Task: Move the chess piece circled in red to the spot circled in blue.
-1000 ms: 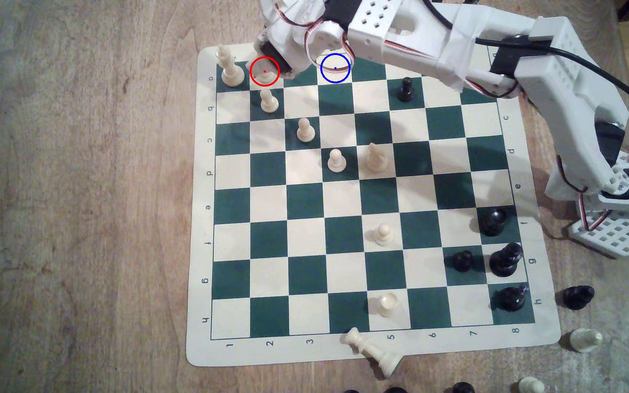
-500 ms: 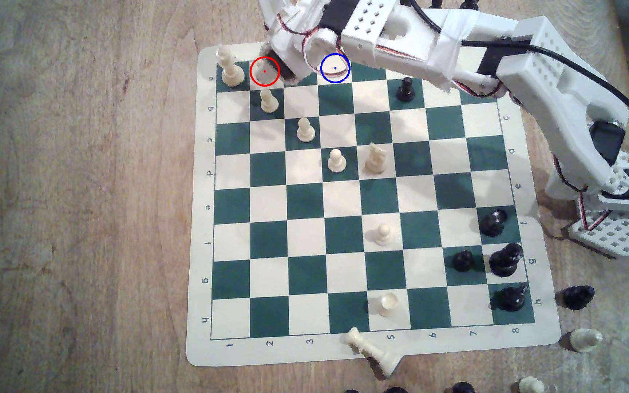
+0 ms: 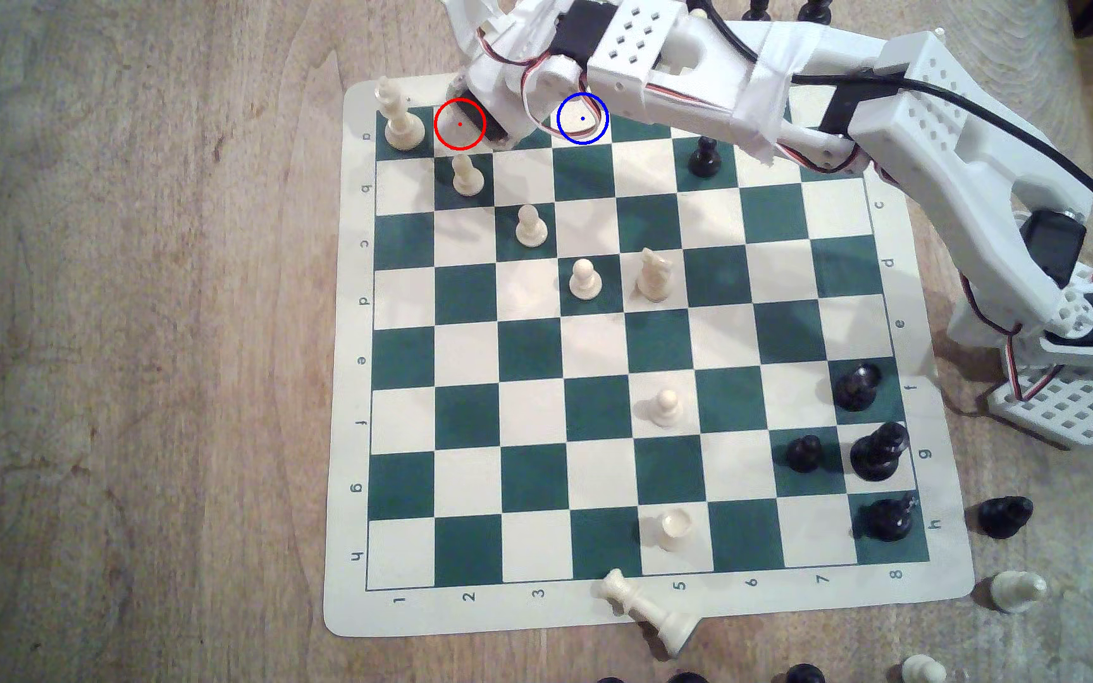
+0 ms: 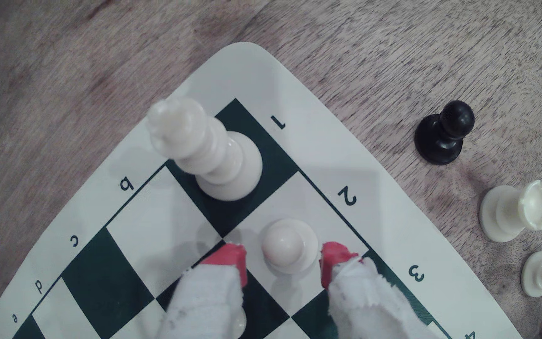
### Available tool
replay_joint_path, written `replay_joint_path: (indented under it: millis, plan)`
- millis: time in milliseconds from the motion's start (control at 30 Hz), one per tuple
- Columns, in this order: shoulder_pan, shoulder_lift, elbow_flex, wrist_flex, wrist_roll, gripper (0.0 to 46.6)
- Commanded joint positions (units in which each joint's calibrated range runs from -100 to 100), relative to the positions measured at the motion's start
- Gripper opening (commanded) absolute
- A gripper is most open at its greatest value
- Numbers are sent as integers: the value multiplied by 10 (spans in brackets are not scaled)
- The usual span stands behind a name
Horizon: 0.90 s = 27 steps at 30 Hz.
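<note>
Since a second ago the arm has eased lower over the board's far edge, and the red-circled pawn [image 4: 288, 245], standing on the cream square beside the king [image 4: 204, 150], is now mostly hidden behind the gripper in the exterior view. The gripper [image 4: 283, 260] is spread, red-tipped fingers [image 4: 230, 257] flanking the pawn without touching. Toward the exterior view's right, the blue-ringed square [image 3: 582, 118] sits partly under cables.

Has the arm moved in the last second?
Yes. Its elbow has dropped toward the black pawn, now overlapping its head.
</note>
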Motion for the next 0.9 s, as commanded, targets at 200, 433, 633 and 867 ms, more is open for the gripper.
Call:
replay_joint_path:
  millis: [200, 433, 633, 867]
  plan:
    - [-6, -11, -57, -19, 1, 118]
    - [-11, -11, -62, -21, 1, 92]
    - [-14, -10, -62, -22, 1, 57]
    - [-14, -9, -62, -22, 3, 46]
